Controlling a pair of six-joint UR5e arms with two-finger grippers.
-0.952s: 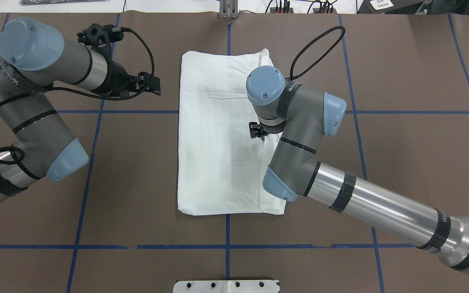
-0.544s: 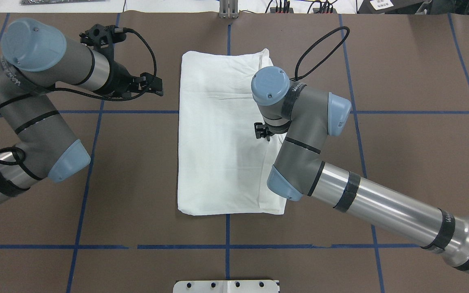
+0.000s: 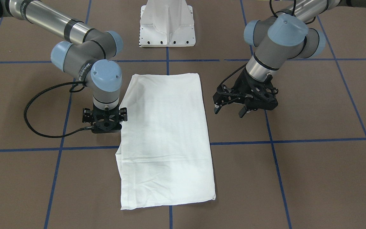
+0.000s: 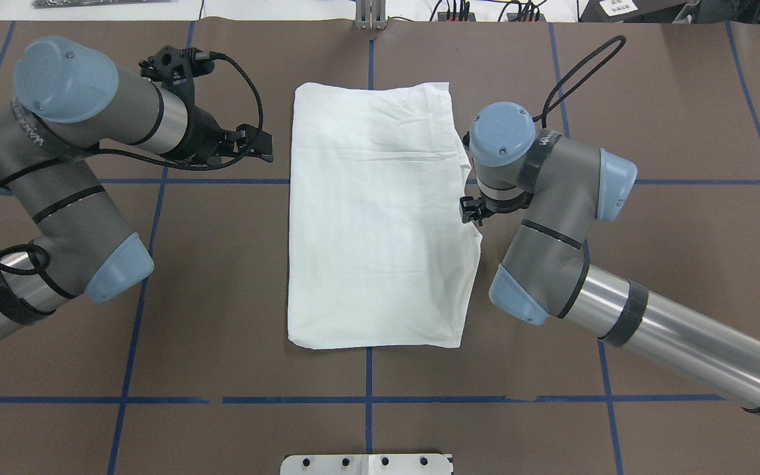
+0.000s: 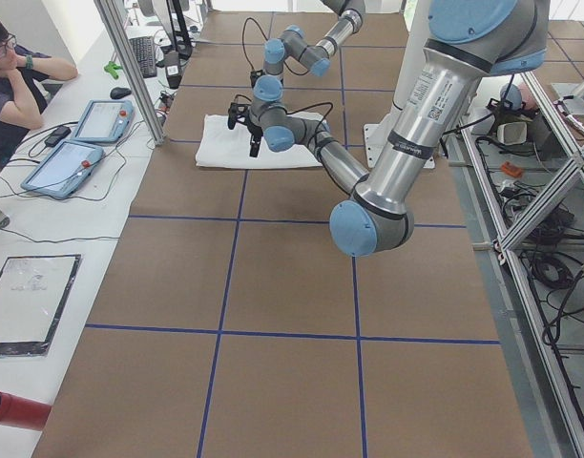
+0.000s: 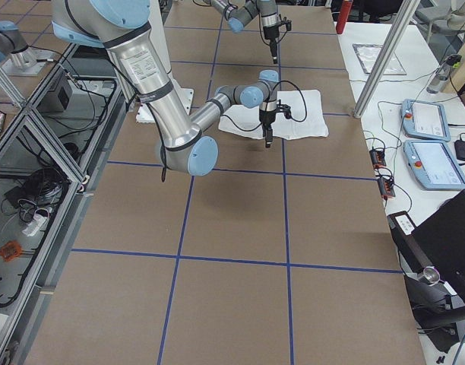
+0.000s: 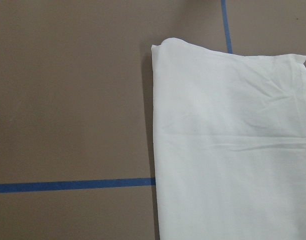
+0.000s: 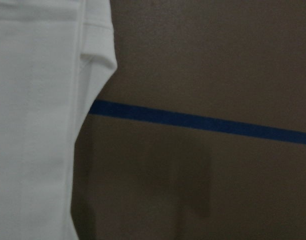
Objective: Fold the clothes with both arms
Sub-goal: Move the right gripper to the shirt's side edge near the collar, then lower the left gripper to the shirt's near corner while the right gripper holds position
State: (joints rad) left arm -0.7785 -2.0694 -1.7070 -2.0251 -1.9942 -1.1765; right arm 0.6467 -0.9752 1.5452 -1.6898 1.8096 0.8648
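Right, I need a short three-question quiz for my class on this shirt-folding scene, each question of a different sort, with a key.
1. True or false: the white T-shirt lies spread out with both sleeves showing.
2. The left end effector is: A) shut on the T-shirt; B) open and empty beside the T-shirt; C) tucked beneath the T-shirt.
3. Fill in: the right end effector points straight ____ at the T-shirt's long edge.
Key: 1 false, it is folded into a rectangle; 2 B; 3 down.
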